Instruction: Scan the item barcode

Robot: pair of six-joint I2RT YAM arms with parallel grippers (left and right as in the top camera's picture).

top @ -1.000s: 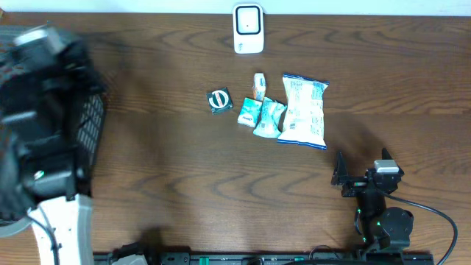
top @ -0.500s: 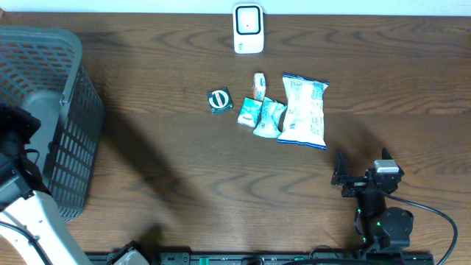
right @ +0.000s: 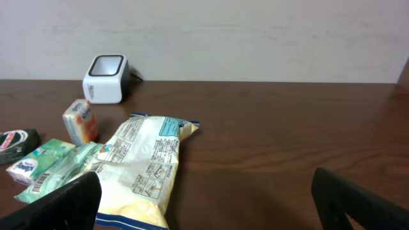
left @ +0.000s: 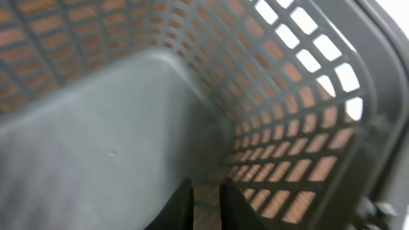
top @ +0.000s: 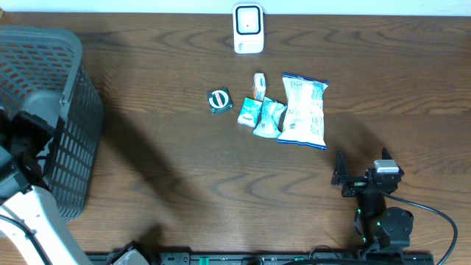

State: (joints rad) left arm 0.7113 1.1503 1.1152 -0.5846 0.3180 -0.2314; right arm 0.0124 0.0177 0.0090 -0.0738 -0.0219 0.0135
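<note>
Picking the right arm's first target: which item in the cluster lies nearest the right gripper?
The big white-and-blue snack bag: it sits at the cluster's right edge, closest to the right gripper. The teal packets and round dark green item lie farther left.

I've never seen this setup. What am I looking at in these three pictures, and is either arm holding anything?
Two robot arms work at a wooden table; each ends in a two-fingered tool. The overhead picture looks straight down. In it a white scanner stands at the far edge. Mid-table lie a chip bag, teal packets, a small carton and a dark round item. A grey basket stands on the left. The left wrist camera shows the left tool pointing into that basket, fingers nearly together, nothing between them. The right wrist camera looks across the table at the items; the right tool is wide open and empty.
</note>
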